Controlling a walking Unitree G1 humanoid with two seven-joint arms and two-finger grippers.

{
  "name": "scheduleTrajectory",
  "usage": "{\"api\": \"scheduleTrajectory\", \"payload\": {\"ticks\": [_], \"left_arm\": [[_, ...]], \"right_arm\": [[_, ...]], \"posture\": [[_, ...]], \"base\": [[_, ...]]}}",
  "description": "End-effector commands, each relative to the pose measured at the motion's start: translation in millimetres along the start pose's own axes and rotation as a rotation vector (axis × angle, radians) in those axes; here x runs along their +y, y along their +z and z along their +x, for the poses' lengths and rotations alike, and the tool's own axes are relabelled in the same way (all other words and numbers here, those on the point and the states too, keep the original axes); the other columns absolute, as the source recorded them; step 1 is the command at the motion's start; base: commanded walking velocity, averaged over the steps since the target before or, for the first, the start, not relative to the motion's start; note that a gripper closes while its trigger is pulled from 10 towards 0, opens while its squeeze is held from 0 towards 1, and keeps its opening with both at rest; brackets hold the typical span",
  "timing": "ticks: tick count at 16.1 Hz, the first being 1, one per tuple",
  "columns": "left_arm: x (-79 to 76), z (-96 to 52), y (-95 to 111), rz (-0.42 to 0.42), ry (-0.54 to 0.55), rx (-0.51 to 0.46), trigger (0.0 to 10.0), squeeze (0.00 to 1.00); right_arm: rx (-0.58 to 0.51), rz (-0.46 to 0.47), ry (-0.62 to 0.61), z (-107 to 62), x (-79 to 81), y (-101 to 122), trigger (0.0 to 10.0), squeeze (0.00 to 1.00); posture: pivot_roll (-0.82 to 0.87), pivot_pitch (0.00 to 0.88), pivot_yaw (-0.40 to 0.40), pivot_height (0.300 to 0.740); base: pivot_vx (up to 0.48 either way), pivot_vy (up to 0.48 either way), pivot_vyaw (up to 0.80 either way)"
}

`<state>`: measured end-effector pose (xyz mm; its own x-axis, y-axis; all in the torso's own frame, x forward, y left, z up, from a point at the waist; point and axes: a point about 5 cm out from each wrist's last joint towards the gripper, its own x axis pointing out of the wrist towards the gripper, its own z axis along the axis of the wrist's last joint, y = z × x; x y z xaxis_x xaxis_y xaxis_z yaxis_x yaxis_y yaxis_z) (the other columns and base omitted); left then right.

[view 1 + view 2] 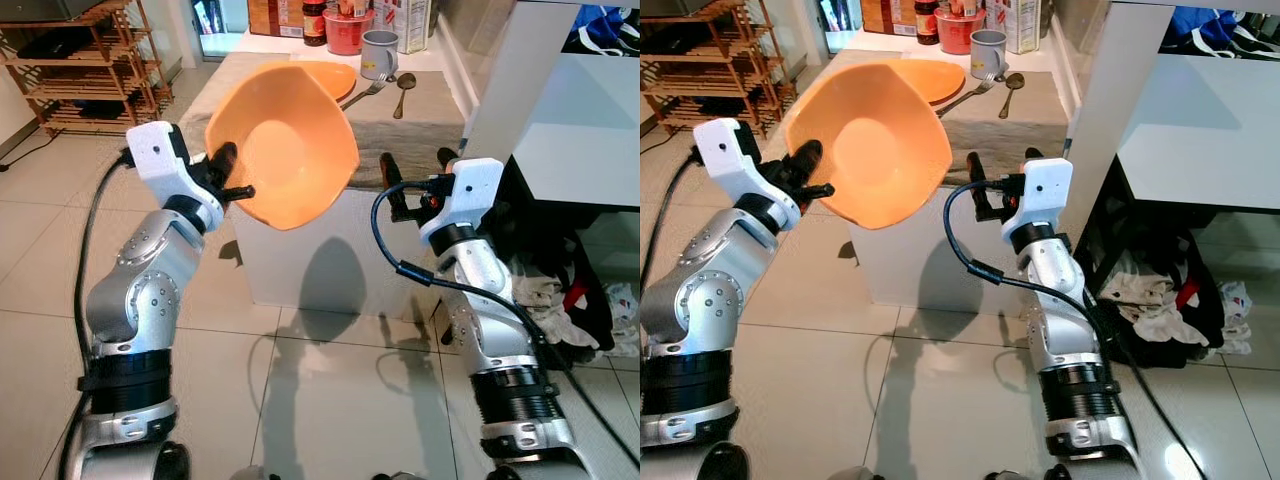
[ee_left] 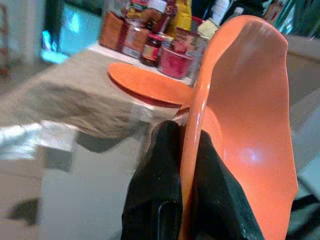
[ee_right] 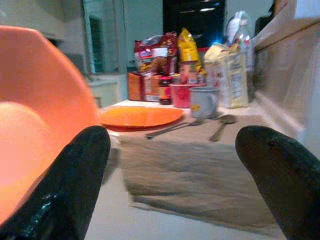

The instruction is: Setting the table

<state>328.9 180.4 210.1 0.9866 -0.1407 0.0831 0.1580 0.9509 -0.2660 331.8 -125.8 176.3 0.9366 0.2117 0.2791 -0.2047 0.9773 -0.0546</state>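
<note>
At the near edge of the table (image 1: 300, 270), our left gripper (image 1: 228, 172) pinches the rim of the bowl (image 1: 285, 145), one black finger inside the rim and one outside, pressed tight against the orange wall. In the left wrist view the two fingers (image 2: 155, 200) sit on either side of that rim with no gap left. We hold the bowl up in the air, tipped on its side so its hollow faces us and toward our right; it touches nothing but the fingers and hangs in front of the table's near end.

Our right gripper (image 1: 418, 178) is raised beside the bowl, just to its right, with its fingers spread wide and holding nothing. In the right wrist view both fingertips (image 3: 75, 185) stand well apart, the bowl's wall close to one of them, though we cannot tell whether they touch.

Beyond the bowl, on the cloth (image 1: 420, 115) that covers the tabletop, lies a flat orange plate (image 1: 335, 78). Just right of it lie a fork (image 1: 365, 93) and a spoon (image 1: 403, 90), side by side. A grey mug (image 1: 378, 52) stands behind them, with a red tub (image 1: 347, 30), jars and packets at the far end.

A wooden rack (image 1: 90, 60) stands on the tiled floor to our left. Crumpled clothes (image 1: 570, 300) lie under a white counter (image 1: 580, 120) to our right.
</note>
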Motion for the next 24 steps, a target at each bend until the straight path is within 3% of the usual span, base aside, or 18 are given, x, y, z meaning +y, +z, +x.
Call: {"api": "scheduleTrajectory", "payload": {"ticks": [1,2,4,6,8,10,12,14,21,24], "left_arm": [[17.2,-5.7,-1.5,0.078,0.058,-0.013,0.0,0.0],[20.8,-7.4,-2.3,0.09,0.071,-0.012,0.0,0.0],[36.2,-18.3,-9.9,0.109,0.127,0.015,0.0,0.0],[37.8,-21.2,-16.3,0.096,0.146,0.022,0.0,0.0],[41.3,-23.9,-25.7,0.074,0.195,0.022,0.0,0.0],[54.1,-29.9,-43.7,0.05,0.284,0.054,0.0,0.0],[61.6,-35.3,-70.5,0.077,0.347,0.109,0.0,0.0],[52.3,-31.8,-84.7,0.108,0.317,0.155,0.0,0.0],[40.8,-20.0,-69.5,0.112,0.256,0.078,0.0,0.0],[34.4,-17.5,-58.1,0.112,0.237,0.021,0.0,0.0]], "right_arm": [[0.023,-0.072,-0.036,-7.0,-7.3,-7.7,10.0,0.0],[0.029,-0.078,-0.044,-8.4,-9.0,-8.9,10.0,0.0],[0.046,-0.185,-0.066,-20.4,-18.4,-16.1,10.0,0.0],[0.068,-0.214,-0.092,-26.4,-24.2,-22.0,10.0,0.0],[0.083,-0.204,-0.133,-29.2,-28.2,-27.0,10.0,0.0],[0.119,-0.137,-0.14,-32.0,-29.7,-37.6,10.0,0.0],[0.233,-0.067,-0.178,-36.5,-37.9,-61.0,10.0,0.0],[0.325,-0.048,-0.196,-39.8,-42.0,-78.6,10.0,0.0],[0.319,-0.039,-0.194,-36.3,-42.3,-81.2,10.0,0.0],[0.264,-0.086,-0.154,-32.0,-36.6,-72.3,10.0,0.0]], "posture": [[-0.02,0.0,0.046,0.74],[-0.02,0.0,0.048,0.74],[-0.02,0.0,0.045,0.74],[-0.02,0.0,0.042,0.74],[-0.03,0.0,0.043,0.74],[-0.03,0.0,0.046,0.74],[-0.03,0.0,0.045,0.74],[-0.03,0.0,0.046,0.74],[-0.03,0.0,0.041,0.74],[-0.03,0.0,0.038,0.74]], "base": [[0.0,0.0,0.0],[0.0,0.0,0.0],[0.0,0.0,0.0],[0.0,0.0,0.0],[0.0,0.0,0.0],[0.0,0.0,0.0],[0.0,0.0,0.0],[0.0,0.0,0.0],[0.0,0.0,0.0],[0.0,-0.156,0.0]]}}
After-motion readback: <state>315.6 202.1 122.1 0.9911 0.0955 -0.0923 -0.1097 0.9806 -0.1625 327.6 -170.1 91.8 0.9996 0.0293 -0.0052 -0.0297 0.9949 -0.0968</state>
